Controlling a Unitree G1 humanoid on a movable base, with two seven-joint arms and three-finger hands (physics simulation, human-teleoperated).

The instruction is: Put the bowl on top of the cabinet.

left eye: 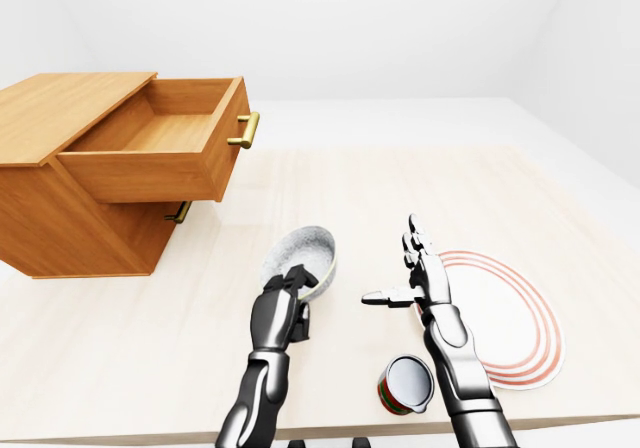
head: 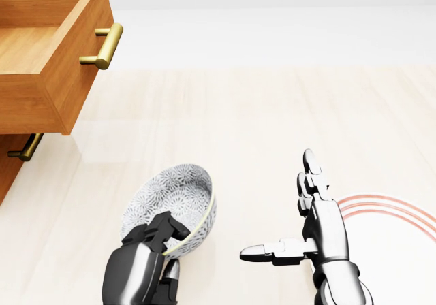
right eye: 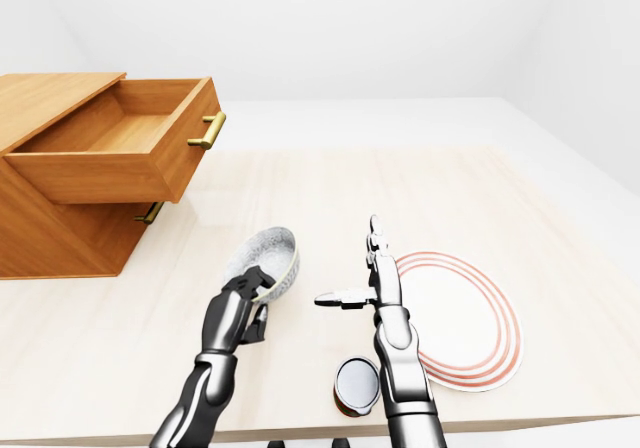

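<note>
Wooden cabinet (left eye: 55,133) sits far left on the surface (left eye: 380,183), top drawer (left eye: 150,158) pulled out. Left hand (head: 139,267) has its fingers closed over the near rim of the patterned bowl (head: 170,199). The bowl is steeply tilted, right of and nearer than the cabinet. Right hand (head: 319,235) is open, fingers spread, holding nothing. Red-ringed plate (left eye: 510,313) lies right, can (left eye: 407,383) near edge.
</note>
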